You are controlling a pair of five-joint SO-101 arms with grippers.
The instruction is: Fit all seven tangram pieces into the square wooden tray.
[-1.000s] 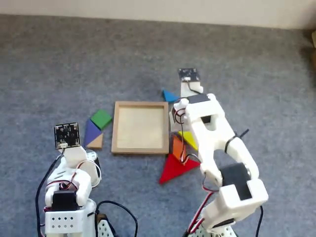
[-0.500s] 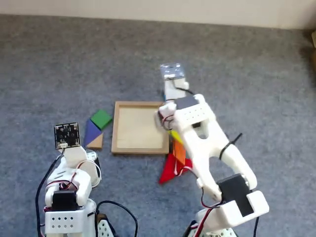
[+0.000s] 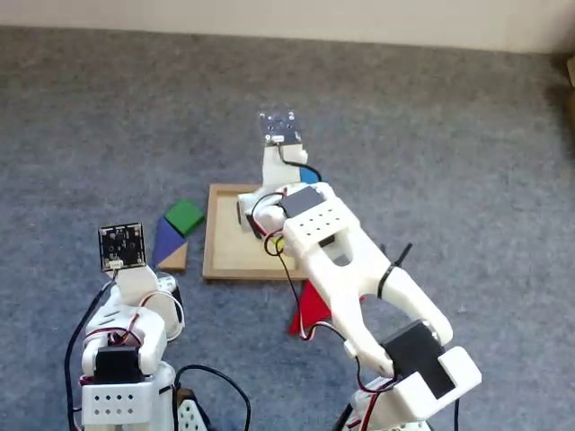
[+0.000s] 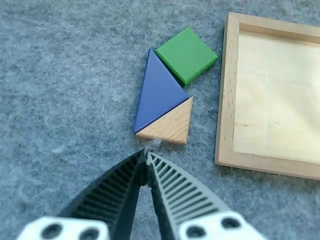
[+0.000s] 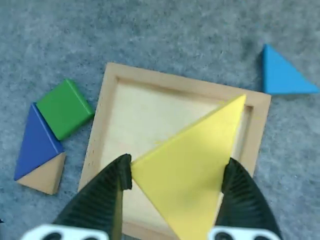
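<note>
- The square wooden tray (image 3: 208, 235) lies flat on the grey carpet (image 3: 449, 135) between the two arms. It has a raised pale rim, and the part of its floor that shows is bare light wood.
- In the right wrist view, the yellow triangle (image 5: 200, 145) hangs over the half of the tray nearer the light blue triangle (image 5: 282, 77). One sharp tip lies across the rim at that corner. Whether the piece touches the tray floor cannot be told.
- The right gripper (image 5: 177, 167) has its two dark fingers spread wide and clamped on opposite edges of the yellow triangle. In the high view, the right arm (image 3: 332, 242) stretches across the tray's right side.
- The yellow triangle is large, flat and plain, with a smooth matt face and crisp corners.
- The left gripper (image 4: 146, 157) has its ribbed fingers pressed together with nothing between them. Its tip is just beside the wood-coloured triangle (image 4: 172, 125), above the carpet.
- Outside the tray's left rim, three pieces sit touching in a cluster. The green square (image 4: 186, 55) and the wood-coloured triangle lie against the dark blue triangle (image 4: 159, 92).
- The light blue triangle rests on the carpet just beyond the tray's far right corner.
- The red triangle (image 3: 310, 310) lies near the tray's near right corner, partly under the right arm.
</note>
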